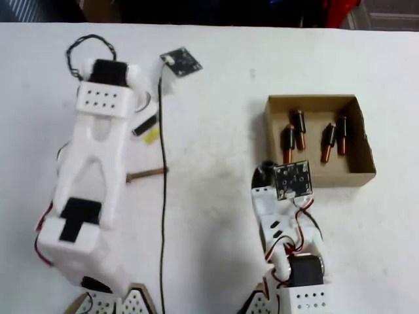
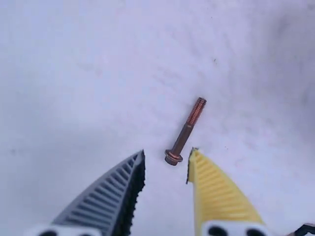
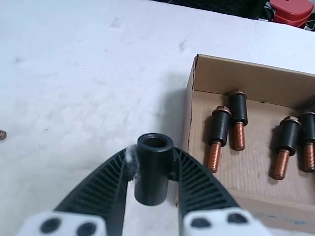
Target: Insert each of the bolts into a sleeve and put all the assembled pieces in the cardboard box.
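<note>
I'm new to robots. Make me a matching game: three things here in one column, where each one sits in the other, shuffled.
1. loose bolt
2. empty sleeve
3. assembled pieces

A. inside the cardboard box
B. gripped between the right fingers
C. lying on the table, at the tips of the open left fingers

Pairs: 1-C, 2-B, 3-A.

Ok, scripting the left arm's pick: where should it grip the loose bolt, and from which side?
Probably the shank near the head, from above: the bolt lies flat on the table, its head between the fingertips of the open left gripper, and that leaves the threaded end free.
</note>
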